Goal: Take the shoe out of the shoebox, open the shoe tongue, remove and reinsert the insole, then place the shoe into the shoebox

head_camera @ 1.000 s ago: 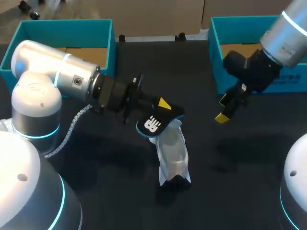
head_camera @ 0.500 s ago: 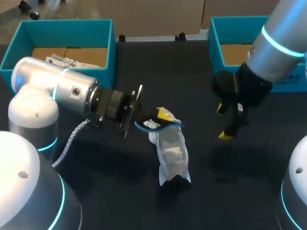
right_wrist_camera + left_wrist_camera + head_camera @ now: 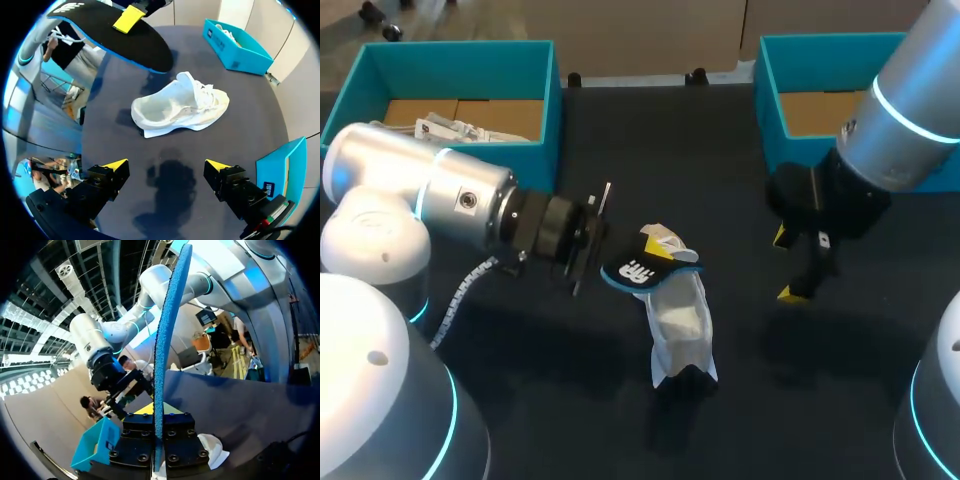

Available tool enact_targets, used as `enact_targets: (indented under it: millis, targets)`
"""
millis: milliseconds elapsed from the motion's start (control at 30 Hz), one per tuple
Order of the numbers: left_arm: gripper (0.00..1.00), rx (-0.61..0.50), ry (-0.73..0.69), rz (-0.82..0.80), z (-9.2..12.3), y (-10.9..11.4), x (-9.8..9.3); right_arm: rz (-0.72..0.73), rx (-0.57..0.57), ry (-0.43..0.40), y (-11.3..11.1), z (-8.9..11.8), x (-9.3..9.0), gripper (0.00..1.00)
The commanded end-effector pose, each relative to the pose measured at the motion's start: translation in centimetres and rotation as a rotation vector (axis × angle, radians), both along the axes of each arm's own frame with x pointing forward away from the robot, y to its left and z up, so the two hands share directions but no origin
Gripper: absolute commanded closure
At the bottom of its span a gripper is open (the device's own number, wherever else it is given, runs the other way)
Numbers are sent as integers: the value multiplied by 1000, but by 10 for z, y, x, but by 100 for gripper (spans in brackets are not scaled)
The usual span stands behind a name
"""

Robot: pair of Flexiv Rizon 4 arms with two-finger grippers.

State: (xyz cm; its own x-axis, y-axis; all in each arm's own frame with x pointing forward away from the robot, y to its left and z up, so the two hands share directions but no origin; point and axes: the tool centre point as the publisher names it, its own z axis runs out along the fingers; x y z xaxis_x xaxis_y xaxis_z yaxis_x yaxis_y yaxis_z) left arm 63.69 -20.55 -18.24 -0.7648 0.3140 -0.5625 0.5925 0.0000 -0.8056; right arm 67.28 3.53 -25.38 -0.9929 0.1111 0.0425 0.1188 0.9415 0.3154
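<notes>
A white shoe (image 3: 678, 322) lies on the black table, its opening toward the front. That gripper is shut on the black, blue-edged insole (image 3: 638, 270) and holds it just above the shoe's opening. From the left wrist, the insole (image 3: 167, 340) shows edge-on, clamped between the fingers of the left gripper (image 3: 157, 435). My right gripper (image 3: 790, 266) hangs open to the right of the shoe, holding nothing. In the right wrist view the shoe (image 3: 180, 107) lies ahead of the open right gripper (image 3: 166, 166), with the insole (image 3: 115, 35) above it.
A teal shoebox (image 3: 545, 75) with another white shoe inside stands at the back left. A second teal box (image 3: 768, 95) stands at the back right, close behind my right arm. Bare black table lies in front of the shoe and between the boxes.
The left gripper has drawn back a little and turned the insole flatter over the shoe. The right gripper has come down and toward the front. The shoe has not moved.
</notes>
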Motion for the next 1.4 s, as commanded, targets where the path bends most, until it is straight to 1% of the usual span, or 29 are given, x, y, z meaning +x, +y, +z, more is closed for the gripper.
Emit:
enact_targets:
  millis: [33, 133, 167, 267, 400, 567, 933, 967, 1033, 1067, 1133, 1167, 1400]
  targets:
    - [100, -12, 32, 35, -10, -4, -13, 58, -21, -33, 2, -14, -8, 0]
    - [100, -15, 52, 61, -16, -3, -20, 108, -35, -57, 5, -29, -15, 0]
    - [100, -30, 65, 68, -18, -1, -23, 128, -36, -63, 7, -38, -17, 0]
    - [100, -56, 84, 79, -21, 4, -30, 156, -41, -80, 14, -52, -22, 0]
    - [100, -72, 89, 84, -22, 9, -40, 191, -13, -108, 25, -65, -29, 0]
    - [100, -64, 111, 121, -27, 13, -41, 228, 9, -107, 39, -79, -38, 0]
    - [100, -64, 111, 121, -27, 13, -41, 228, 9, -107, 39, -79, -38, 0]
    - [100, -64, 111, 121, -27, 13, -41, 212, -1, -80, 42, -77, -33, 0]
    - [100, -63, 94, 133, -31, 13, -41, 205, -39, -57, 53, -75, -28, 0]
    - [100, -71, 88, 120, -32, 14, -41, 176, -49, -37, 56, -76, -26, 0]
    - [100, -75, 77, 119, -34, 16, -42, 168, -38, -43, 60, -76, -21, 0]
    - [100, -79, 77, 109, -35, 18, -42, 152, -42, -32, 62, -76, -19, 0]
    - [100, -84, 77, 105, -49, 23, -39, 173, -23, -49, 75, -78, -13, 0]
